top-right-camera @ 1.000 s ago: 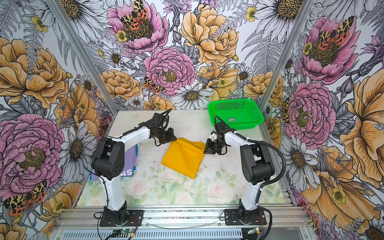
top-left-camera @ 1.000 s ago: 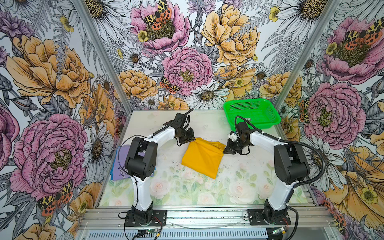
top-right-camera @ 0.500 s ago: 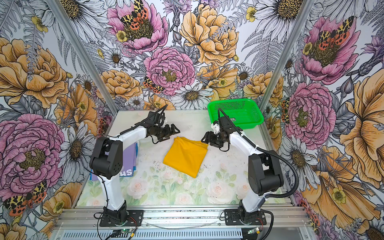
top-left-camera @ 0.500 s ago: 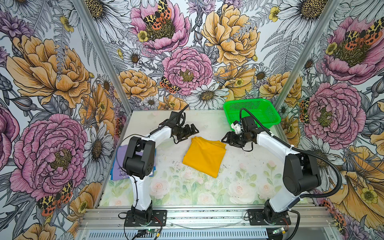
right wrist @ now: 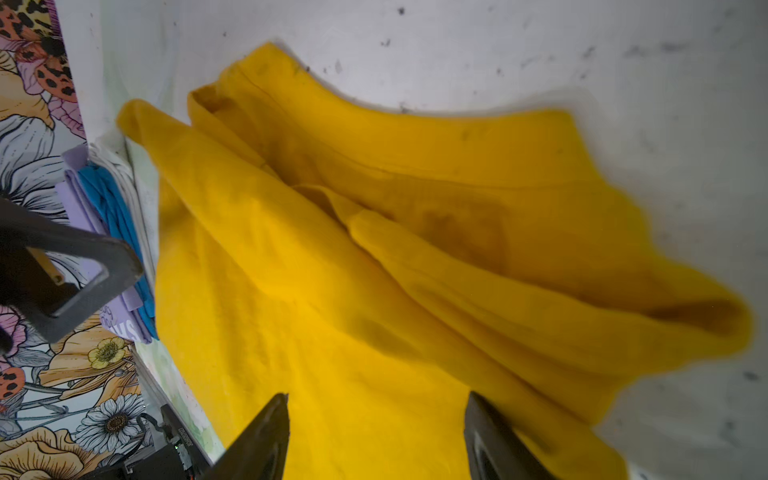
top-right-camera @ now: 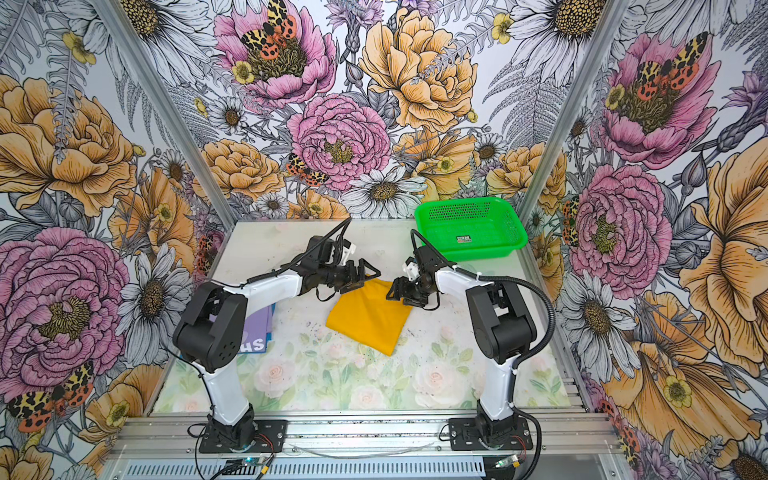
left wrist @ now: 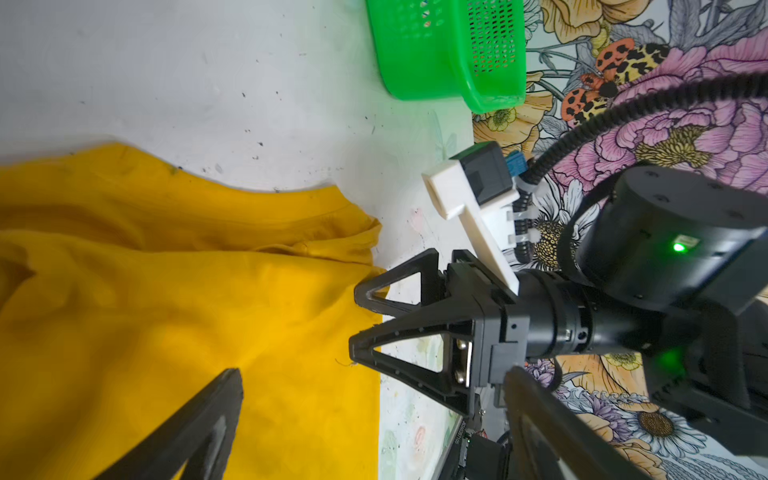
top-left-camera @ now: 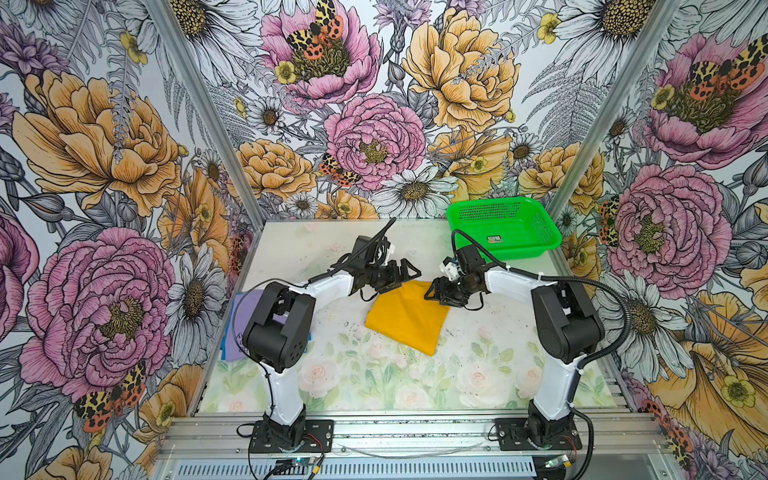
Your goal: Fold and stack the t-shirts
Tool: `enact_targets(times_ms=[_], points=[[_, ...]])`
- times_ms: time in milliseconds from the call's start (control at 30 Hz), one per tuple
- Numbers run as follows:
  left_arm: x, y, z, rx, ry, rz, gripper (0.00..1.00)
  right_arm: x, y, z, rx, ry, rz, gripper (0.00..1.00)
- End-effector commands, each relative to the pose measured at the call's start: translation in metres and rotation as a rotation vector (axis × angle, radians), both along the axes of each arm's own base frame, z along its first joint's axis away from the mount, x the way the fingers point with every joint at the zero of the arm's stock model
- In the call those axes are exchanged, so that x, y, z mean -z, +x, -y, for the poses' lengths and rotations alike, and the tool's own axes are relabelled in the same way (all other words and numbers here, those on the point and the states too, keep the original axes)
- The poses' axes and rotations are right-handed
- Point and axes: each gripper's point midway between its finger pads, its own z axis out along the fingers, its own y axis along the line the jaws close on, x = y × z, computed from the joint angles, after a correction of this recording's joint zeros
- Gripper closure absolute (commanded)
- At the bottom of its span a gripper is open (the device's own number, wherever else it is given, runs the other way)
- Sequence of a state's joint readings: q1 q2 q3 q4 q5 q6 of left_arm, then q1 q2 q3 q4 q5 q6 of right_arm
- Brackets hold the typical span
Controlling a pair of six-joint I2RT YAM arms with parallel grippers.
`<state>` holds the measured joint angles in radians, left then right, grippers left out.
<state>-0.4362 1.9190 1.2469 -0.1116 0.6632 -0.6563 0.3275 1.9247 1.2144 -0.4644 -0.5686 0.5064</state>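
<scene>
Mustard-yellow t-shirt [top-left-camera: 405, 318] [top-right-camera: 368, 316] lies folded mid-table, skewed diagonally, far edge between the two grippers; the right wrist view shows loose, rumpled folds along that edge [right wrist: 457, 232].

Left gripper [top-left-camera: 409, 272] [top-right-camera: 368, 274] hovers over the shirt's far-left corner; jaws spread wide, gripping nothing.

Right gripper [top-left-camera: 432, 293] [left wrist: 357, 320] [right wrist: 374, 440] sits at the far-right corner; jaws parted, tips at the cloth edge, nothing pinched.

Lavender t-shirt [top-left-camera: 245, 307] [top-right-camera: 257, 328] lies folded at the table's left edge, partly hidden by the left arm's elbow; white print is visible; a blue t-shirt [right wrist: 112, 208] edge shows in the same pile.

Green mesh basket [top-left-camera: 498, 202] [top-right-camera: 469, 202] stands in the far-right corner of the table [top-left-camera: 374, 374], well apart from the shirts.
</scene>
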Motion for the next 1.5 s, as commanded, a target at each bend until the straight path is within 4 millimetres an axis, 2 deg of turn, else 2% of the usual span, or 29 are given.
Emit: enact_targets(times_ms=[0,200,267,300,333,400,500,567,700,767,900,933,1100,1133,1167,1467], points=[[0.003,0.035,-0.004,-0.057,-0.03,0.033,0.01,-0.011,0.016,0.003,0.007,-0.01,0.091,0.31],[0.037,0.084,-0.023,-0.135,-0.062,0.016,0.01,-0.042,-0.011,0.011,-0.002,0.004,0.162,0.29],[0.041,0.09,-0.023,-0.135,-0.093,0.009,0.01,-0.05,-0.023,0.013,-0.002,0.015,0.168,0.27],[0.038,0.092,-0.025,-0.14,-0.108,0.016,0.01,-0.054,-0.028,0.014,-0.003,0.022,0.174,0.19],[0.031,0.092,-0.027,-0.145,-0.121,0.03,0.01,-0.057,-0.033,0.015,0.001,0.025,0.178,0.16],[0.015,0.088,-0.031,-0.145,-0.128,0.056,0.01,-0.059,-0.039,0.017,0.007,0.029,0.176,0.15],[-0.001,0.071,-0.04,-0.139,-0.095,0.076,0.01,-0.06,-0.042,0.017,0.009,0.032,0.17,0.14],[0.0,0.055,-0.047,-0.133,-0.049,0.062,0.01,-0.058,-0.044,0.016,0.005,0.029,0.161,0.12],[0.016,0.022,-0.057,-0.108,0.075,0.031,0.01,-0.049,-0.044,0.014,0.002,0.02,0.138,0.1],[0.025,0.009,-0.064,-0.104,0.156,0.017,0.01,-0.045,-0.043,0.014,0.003,0.013,0.126,0.01],[0.044,-0.009,-0.078,-0.117,0.305,0.0,0.02,-0.035,-0.042,0.014,0.015,-0.002,0.096,0.01],[0.035,-0.011,-0.08,-0.124,0.326,0.024,0.03,-0.032,-0.042,0.013,0.013,-0.004,0.085,0.01],[0.05,-0.019,-0.086,-0.112,0.418,0.003,0.06,-0.018,-0.05,0.017,0.028,-0.029,0.042,0.01],[0.065,-0.02,-0.086,-0.101,0.441,-0.03,0.05,-0.016,-0.052,0.018,0.027,-0.032,0.039,0.01],[0.07,-0.021,-0.087,-0.097,0.454,-0.042,0.05,-0.014,-0.054,0.019,0.028,-0.034,0.033,0.01],[0.089,-0.032,-0.075,-0.053,0.497,-0.077,0.04,-0.007,-0.062,0.023,0.03,-0.073,0.022,0.01]])
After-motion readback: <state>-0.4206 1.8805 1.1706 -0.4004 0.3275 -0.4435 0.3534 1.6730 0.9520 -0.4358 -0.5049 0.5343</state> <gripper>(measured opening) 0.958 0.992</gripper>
